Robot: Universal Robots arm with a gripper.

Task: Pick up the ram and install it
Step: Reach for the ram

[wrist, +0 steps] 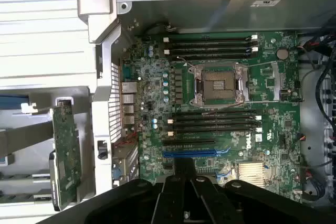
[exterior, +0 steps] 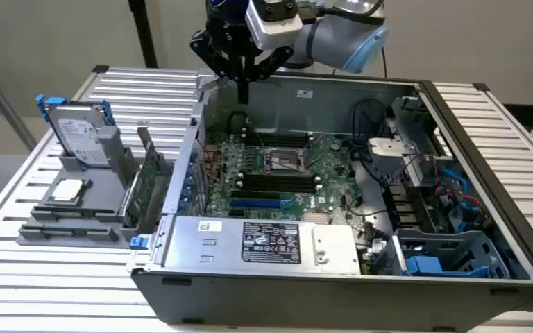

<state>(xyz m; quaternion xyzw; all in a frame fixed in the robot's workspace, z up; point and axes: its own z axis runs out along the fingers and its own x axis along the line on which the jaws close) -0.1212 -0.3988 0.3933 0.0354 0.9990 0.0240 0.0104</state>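
My gripper [exterior: 244, 96] hangs over the back left corner of the open computer case [exterior: 488, 139], fingers pointing down and shut with nothing between them. Its dark fingers [wrist: 176, 192] show in the wrist view above the motherboard [wrist: 262, 103]. The board's black memory slots [exterior: 271, 183] [wrist: 212, 121] lie beside the CPU socket [wrist: 219, 85], and all look unfilled. The ram [exterior: 130, 201], a narrow green stick, seems to stand on edge in the grey holder [exterior: 63, 232] left of the case, well away from the gripper. Right beside it is a taller green card [exterior: 153, 173] [wrist: 65, 156].
The holder also carries a hard drive [exterior: 80, 135] and a CPU chip [exterior: 67, 191]. In the case sit a power supply [exterior: 257, 243] at the front, a blue slot [wrist: 197, 153], cables and a drive cage [exterior: 433, 208] toward the exterior view's right. A white slatted table [exterior: 26, 277] surrounds everything.
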